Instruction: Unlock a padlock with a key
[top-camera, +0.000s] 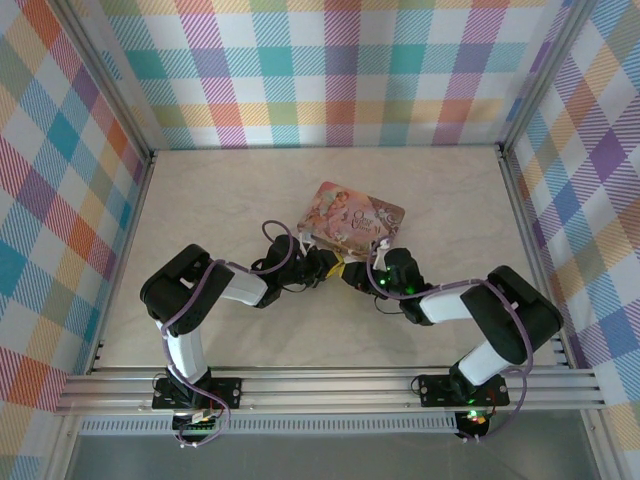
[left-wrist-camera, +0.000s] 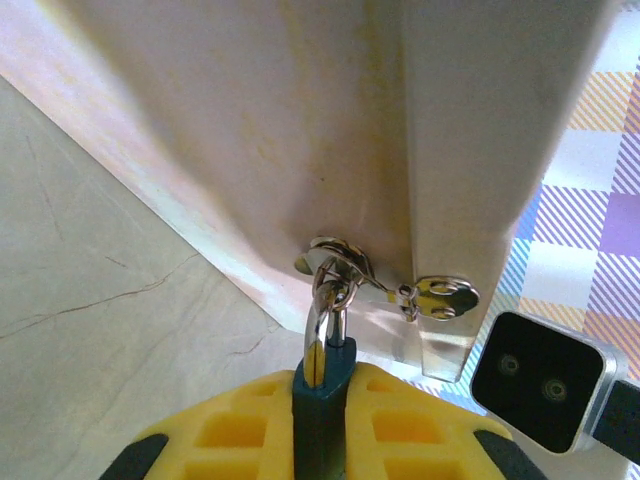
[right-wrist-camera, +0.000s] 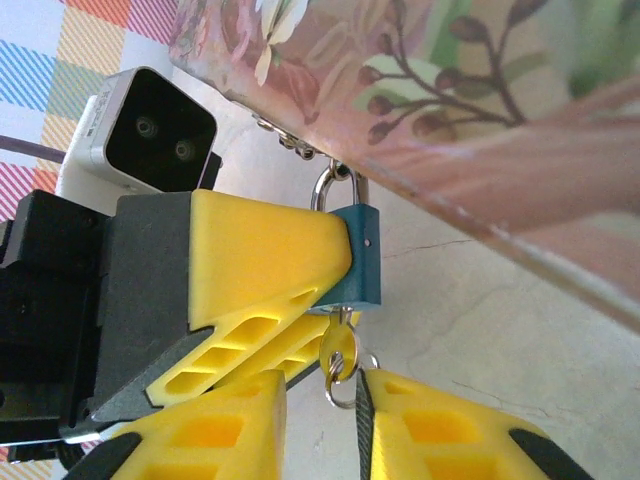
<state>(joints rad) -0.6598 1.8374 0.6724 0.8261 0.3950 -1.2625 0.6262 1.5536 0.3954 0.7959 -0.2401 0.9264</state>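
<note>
The little blue padlock (right-wrist-camera: 357, 258) hangs from the edge of the pink tin (right-wrist-camera: 480, 130), pinched tight by the left gripper (left-wrist-camera: 325, 420). The key (right-wrist-camera: 338, 348) sticks out under the padlock, between the spread fingers of the right gripper (right-wrist-camera: 325, 405).

The left gripper (left-wrist-camera: 323, 385) hides most of the padlock (left-wrist-camera: 322, 415); the key (right-wrist-camera: 338, 348) is half buried inside.

Item count: one padlock (right-wrist-camera: 357, 255), one key (right-wrist-camera: 338, 347) on one key ring (right-wrist-camera: 341, 388), one tin box (top-camera: 350, 215) and one table (top-camera: 250, 190). Arm count: two, namely the left arm (top-camera: 230, 285) and the right arm (top-camera: 470, 300). Gripper count: two, namely the left gripper (left-wrist-camera: 320, 385) and the right gripper (right-wrist-camera: 322, 380), one per arm.
</note>
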